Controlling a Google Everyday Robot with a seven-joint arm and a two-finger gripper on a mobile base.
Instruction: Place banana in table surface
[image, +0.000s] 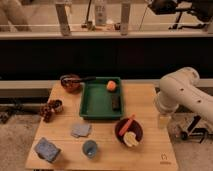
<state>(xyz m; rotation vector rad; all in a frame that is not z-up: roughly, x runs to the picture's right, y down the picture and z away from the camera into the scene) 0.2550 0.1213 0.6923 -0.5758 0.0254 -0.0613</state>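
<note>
Banana (131, 140) pale, curved; jaws beside table (145, 97).

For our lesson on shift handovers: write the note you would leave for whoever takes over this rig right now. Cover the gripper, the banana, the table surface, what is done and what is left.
Gripper: hangs off the table's right edge, beside the dark red bowl, holding nothing.
Banana: lies in that bowl, next to the carrot stick.
Table surface: bare wood right of the green tray.
Done: nothing yet.
Left: reach in, grasp the banana, lift it out, and set it on the wood.
</note>
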